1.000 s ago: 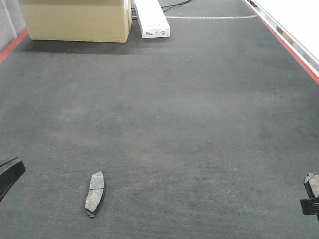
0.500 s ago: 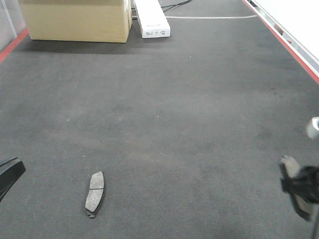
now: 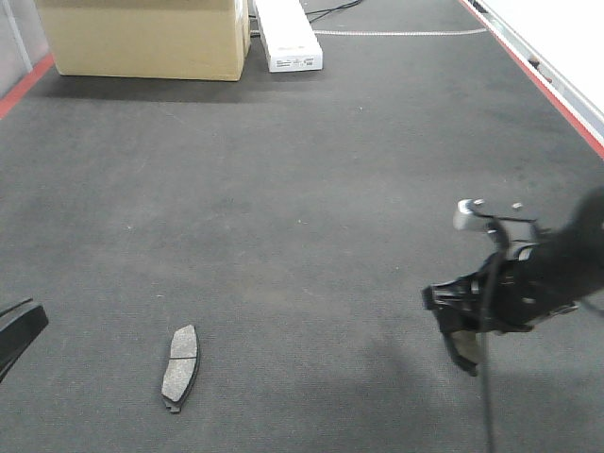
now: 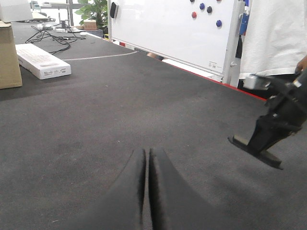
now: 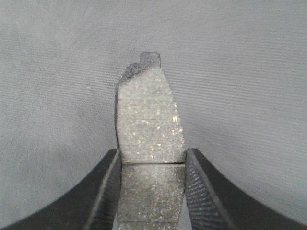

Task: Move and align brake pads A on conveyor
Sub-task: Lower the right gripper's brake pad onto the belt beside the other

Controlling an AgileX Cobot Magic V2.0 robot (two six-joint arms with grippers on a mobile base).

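One brake pad A (image 3: 179, 366) lies flat on the dark conveyor belt (image 3: 311, 208) at the front left. My right gripper (image 3: 464, 332) is shut on a second brake pad A (image 5: 149, 122) and holds it above the belt at the right; the pad (image 4: 255, 146) also shows in the left wrist view, lifted and tilted. In the right wrist view both fingers (image 5: 106, 187) press on the pad's sides. My left gripper (image 4: 147, 158) is shut and empty, high over the belt at the far left edge (image 3: 17, 332). The other pads are out of view.
A cardboard box (image 3: 146, 38) and a white flat box (image 3: 288, 36) stand at the belt's far end. Red strips (image 3: 547, 90) run along the belt edges. A whiteboard (image 4: 172, 28) and a person in white (image 4: 276, 38) stand beyond the right edge.
My right gripper has moved in from the right edge toward the left and farther onto the belt, carrying the brake pad. The left gripper and the lying pad have not moved.
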